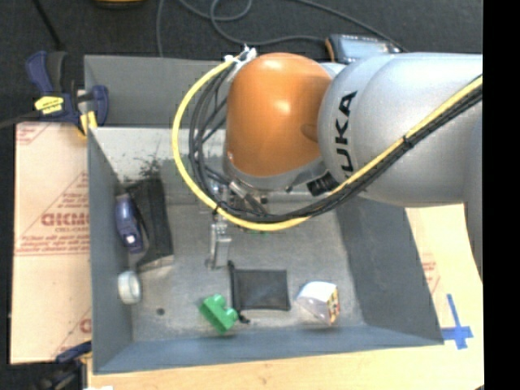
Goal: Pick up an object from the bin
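The arm (pixel 398 128) comes into the grey bin (pixel 104 234) from the right, and its wrist with the orange cover (pixel 272 120) hangs over the upper middle of the bin, with a loop of yellow and black cables (pixel 184 149) around it. Under the cover the gripper (pixel 217 246) points down, over a bare part of the floor near the middle. It shows as a thin metal part, partly hidden by the wrist, so I cannot tell if it is released or clenched, and nothing can be seen held in it. The nearest thing is a black flat pad (pixel 260 289), lying just below and to the right of the gripper, near the front wall. Just beside the pad's lower left corner is a small green block (pixel 218 313), and to the right of the pad, a little apart, a white crumpled packet (pixel 318 302). At the left wall lies a long black box (pixel 154 218) with a blue thing (pixel 126 222) against its left side, and below them a small grey roll (pixel 128 287).
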